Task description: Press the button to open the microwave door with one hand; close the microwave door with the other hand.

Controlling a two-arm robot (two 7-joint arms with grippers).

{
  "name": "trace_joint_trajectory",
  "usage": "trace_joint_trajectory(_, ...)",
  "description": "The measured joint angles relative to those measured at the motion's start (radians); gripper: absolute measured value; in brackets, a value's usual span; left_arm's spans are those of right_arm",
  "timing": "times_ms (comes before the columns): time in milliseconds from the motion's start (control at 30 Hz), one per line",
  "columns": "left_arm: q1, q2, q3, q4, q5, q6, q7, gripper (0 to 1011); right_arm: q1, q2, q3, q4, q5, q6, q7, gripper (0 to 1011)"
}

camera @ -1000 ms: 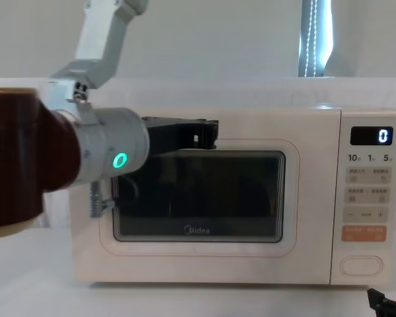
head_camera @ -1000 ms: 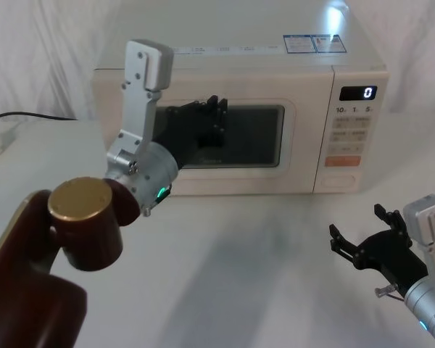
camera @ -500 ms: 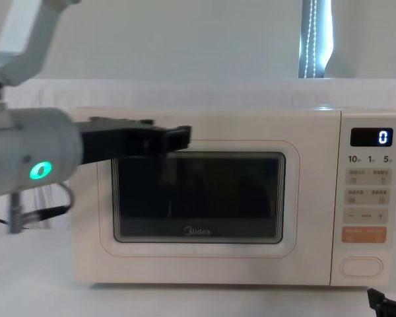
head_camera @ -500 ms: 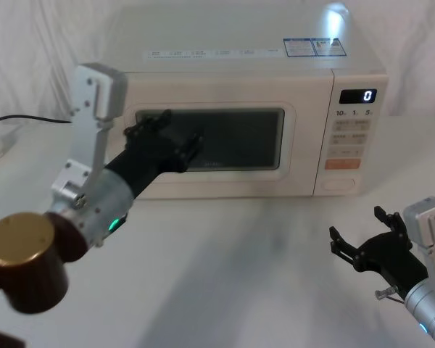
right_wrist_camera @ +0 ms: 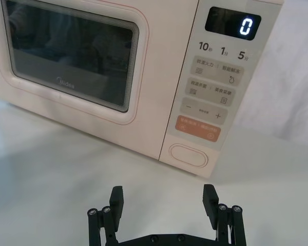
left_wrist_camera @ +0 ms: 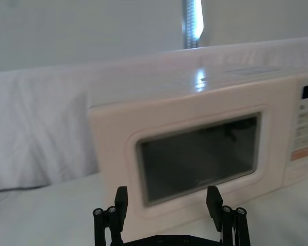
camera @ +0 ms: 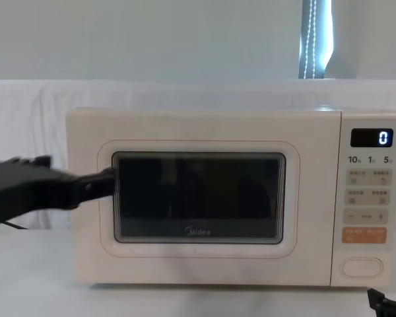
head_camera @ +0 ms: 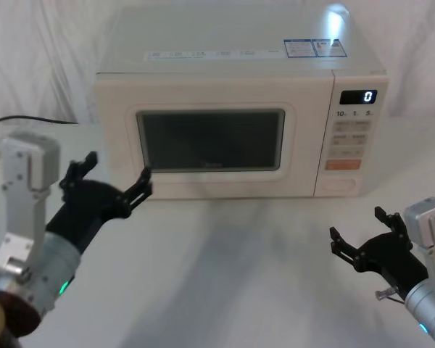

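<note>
With the cream microwave door (head_camera: pixel 210 141) flush shut, both steps look done: the left gripper (head_camera: pixel 109 185), fingers spread and empty, hovers off the door's left edge, while the right gripper (head_camera: pixel 368 233), fingers also apart, rests below the wide cream pill-shaped button (right_wrist_camera: pixel 188 154).

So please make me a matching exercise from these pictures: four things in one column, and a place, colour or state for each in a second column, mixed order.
Things:
1. microwave door
2. button
3. left gripper
4. display

Descriptions:
A. lit, showing "0"
B. shut, flush with the front
C. open, low before the microwave's left corner
D. cream pill shape under the orange key

Pairs: 1-B, 2-D, 3-C, 4-A
</note>
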Motion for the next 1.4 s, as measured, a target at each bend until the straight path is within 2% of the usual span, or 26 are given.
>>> trace_joint_trajectory(267,0.109,-0.031,-0.066,-0.029,0.024,-0.06,0.045,1001,0.0,0.0,0.0,0.0,0.0,0.0,0.0,1000)
trace_joint_trajectory(667,0.19,-0.066,-0.113,-0.035,0.055,-0.097,0.055,1001,0.0,0.0,0.0,0.0,0.0,0.0,0.0,1000)
trace_joint_trajectory(1400,0.191,-0.066,-0.112,-0.035,0.055,-0.098,0.055,1001,0.0,0.0,0.0,0.0,0.0,0.0,0.0,1000)
